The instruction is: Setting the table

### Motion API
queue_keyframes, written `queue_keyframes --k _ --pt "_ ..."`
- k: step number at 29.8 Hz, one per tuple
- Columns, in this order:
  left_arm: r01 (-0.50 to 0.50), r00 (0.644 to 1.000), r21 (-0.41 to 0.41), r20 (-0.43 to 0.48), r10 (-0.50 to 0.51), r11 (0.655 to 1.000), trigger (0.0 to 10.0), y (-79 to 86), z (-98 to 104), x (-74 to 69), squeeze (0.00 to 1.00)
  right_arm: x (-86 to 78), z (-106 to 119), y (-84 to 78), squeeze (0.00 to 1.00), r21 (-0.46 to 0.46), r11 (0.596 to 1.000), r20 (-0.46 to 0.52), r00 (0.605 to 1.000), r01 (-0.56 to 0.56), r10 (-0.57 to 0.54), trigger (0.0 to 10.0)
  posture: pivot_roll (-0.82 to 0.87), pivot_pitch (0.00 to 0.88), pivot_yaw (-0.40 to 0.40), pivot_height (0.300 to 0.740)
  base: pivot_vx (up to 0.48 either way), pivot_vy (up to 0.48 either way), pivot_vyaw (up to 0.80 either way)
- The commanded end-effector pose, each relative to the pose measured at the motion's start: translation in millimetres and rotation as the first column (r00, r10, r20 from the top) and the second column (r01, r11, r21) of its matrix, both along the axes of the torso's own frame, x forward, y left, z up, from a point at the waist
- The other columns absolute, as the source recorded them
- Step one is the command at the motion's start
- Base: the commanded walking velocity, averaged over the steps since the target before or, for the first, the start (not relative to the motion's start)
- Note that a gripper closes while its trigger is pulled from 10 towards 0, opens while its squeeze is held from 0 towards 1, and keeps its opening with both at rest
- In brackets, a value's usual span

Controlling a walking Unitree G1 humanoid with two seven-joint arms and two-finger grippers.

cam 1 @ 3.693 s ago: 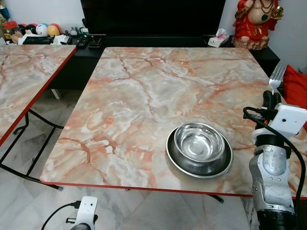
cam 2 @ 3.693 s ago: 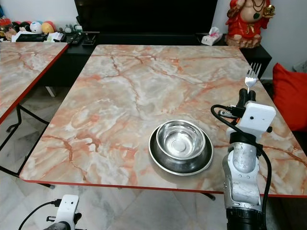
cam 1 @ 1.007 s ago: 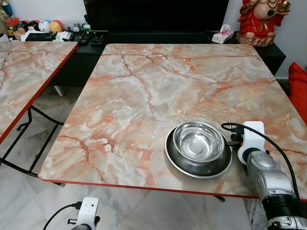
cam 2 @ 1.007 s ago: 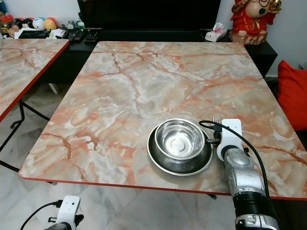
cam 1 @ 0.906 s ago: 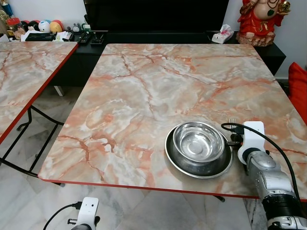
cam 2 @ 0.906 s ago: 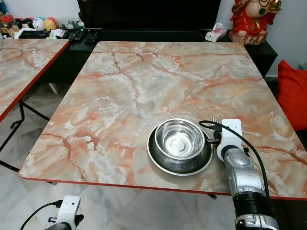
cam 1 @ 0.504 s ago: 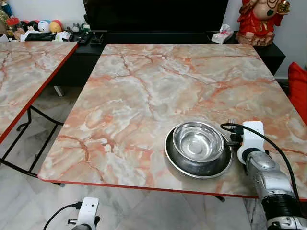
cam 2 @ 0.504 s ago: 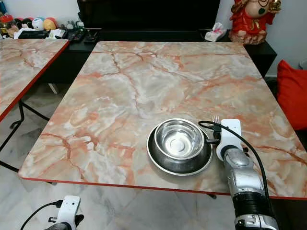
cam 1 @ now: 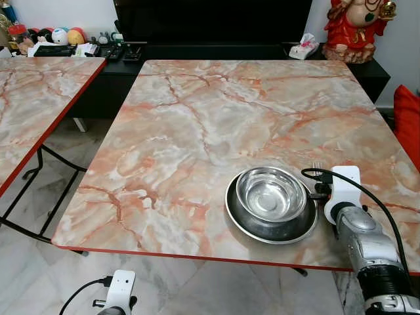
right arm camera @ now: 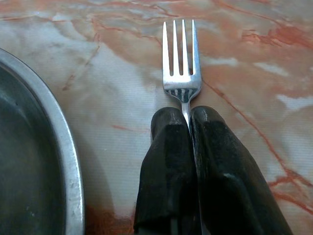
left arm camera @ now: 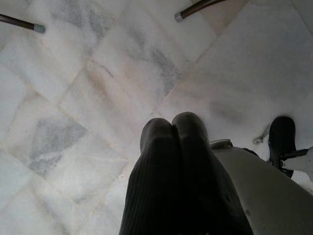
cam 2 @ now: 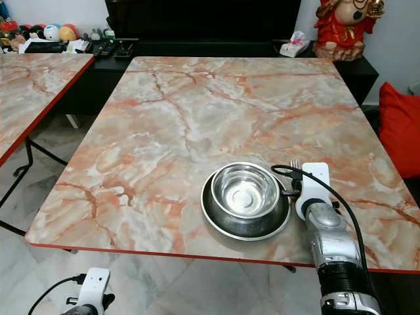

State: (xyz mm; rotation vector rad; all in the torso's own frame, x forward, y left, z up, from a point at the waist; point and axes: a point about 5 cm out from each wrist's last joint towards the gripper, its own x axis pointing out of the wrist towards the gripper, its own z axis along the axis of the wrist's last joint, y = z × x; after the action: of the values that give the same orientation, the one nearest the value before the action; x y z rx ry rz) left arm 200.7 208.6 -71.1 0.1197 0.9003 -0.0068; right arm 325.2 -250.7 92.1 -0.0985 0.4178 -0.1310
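The fork was pinched by its handle between the pressed-together jaws of the right gripper, low over the marble table just beside the plate holding the steel bowl. The left gripper was hung over the floor, jaws pressed together on nothing.

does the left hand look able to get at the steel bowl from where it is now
Probably not as things stand. The left hand hangs low over the floor, below the table's near edge, while the steel bowl sits on the plate beside the right hand.
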Motion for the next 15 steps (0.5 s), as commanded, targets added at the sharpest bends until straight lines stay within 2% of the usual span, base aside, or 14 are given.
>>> queue_keyframes --k 1,4,6,7,8,9,10,11,14,15 --pt "0.016 1.0 0.006 -0.015 -0.016 1.0 10.0 -0.6 -1.2 -1.7 0.0 2.3 -1.2 4.8 0.38 0.008 1.0 -0.004 1.0 -0.017 0.017 10.0 0.04 0.087 0.029 0.74 0.0 0.0 0.0" --pt "0.018 1.0 0.005 -0.015 -0.018 1.0 10.0 -0.9 -1.2 -1.6 0.0 2.4 -1.4 4.9 0.34 0.007 1.0 -0.005 1.0 -0.015 0.015 10.0 0.04 0.087 0.03 0.74 0.0 0.0 0.0" --pt "0.02 1.0 0.005 -0.015 -0.02 1.0 10.0 -1.2 -1.2 -1.6 0.0 2.2 -1.9 5.1 0.02 0.005 1.0 -0.008 1.0 -0.015 0.015 10.0 0.04 0.088 0.029 0.74 0.0 0.0 0.0" --pt "0.021 1.0 0.005 -0.015 -0.021 1.0 10.0 -1.3 -1.3 -1.6 0.0 2.1 -2.1 5.2 0.0 0.005 1.0 -0.008 1.0 -0.016 0.016 10.0 0.04 0.088 0.029 0.74 0.0 0.0 0.0" --pt "0.022 1.0 0.006 -0.015 -0.022 1.0 10.0 -1.3 -1.3 -1.6 0.0 2.1 -2.3 5.9 0.08 0.008 1.0 -0.008 1.0 -0.021 0.021 10.0 0.04 0.088 0.029 0.74 0.0 0.0 0.0" --pt "0.022 1.0 0.006 -0.015 -0.022 1.0 10.0 -1.3 -1.3 -1.7 0.0 2.1 -2.4 6.5 0.31 0.011 1.0 -0.008 1.0 -0.025 0.026 10.0 0.04 0.088 0.029 0.74 0.0 0.0 0.0" --pt "0.023 1.0 0.007 -0.015 -0.023 1.0 10.0 -1.3 -1.3 -1.6 0.0 2.2 -2.4 7.0 0.49 0.012 1.0 -0.008 1.0 -0.029 0.029 10.0 0.04 0.088 0.03 0.74 0.0 0.0 0.0" --pt "0.023 1.0 0.008 -0.016 -0.022 1.0 10.0 -1.2 -1.3 -1.5 0.0 2.3 -2.1 7.3 1.0 0.012 0.999 -0.007 0.999 -0.033 0.033 10.0 0.04 0.088 0.03 0.74 0.0 0.0 0.0" --pt "0.022 1.0 0.008 -0.015 -0.022 1.0 10.0 -1.2 -1.1 -1.4 0.0 2.5 -1.9 7.0 1.0 0.007 1.0 -0.007 1.0 -0.028 0.029 10.0 0.04 0.089 0.03 0.74 0.0 0.0 0.0" --pt "0.022 1.0 0.008 -0.015 -0.022 1.0 10.0 -1.2 -1.1 -1.3 0.0 2.5 -2.0 6.7 0.95 0.005 1.0 -0.008 1.0 -0.026 0.026 10.0 0.04 0.088 0.03 0.74 0.0 0.0 0.0"
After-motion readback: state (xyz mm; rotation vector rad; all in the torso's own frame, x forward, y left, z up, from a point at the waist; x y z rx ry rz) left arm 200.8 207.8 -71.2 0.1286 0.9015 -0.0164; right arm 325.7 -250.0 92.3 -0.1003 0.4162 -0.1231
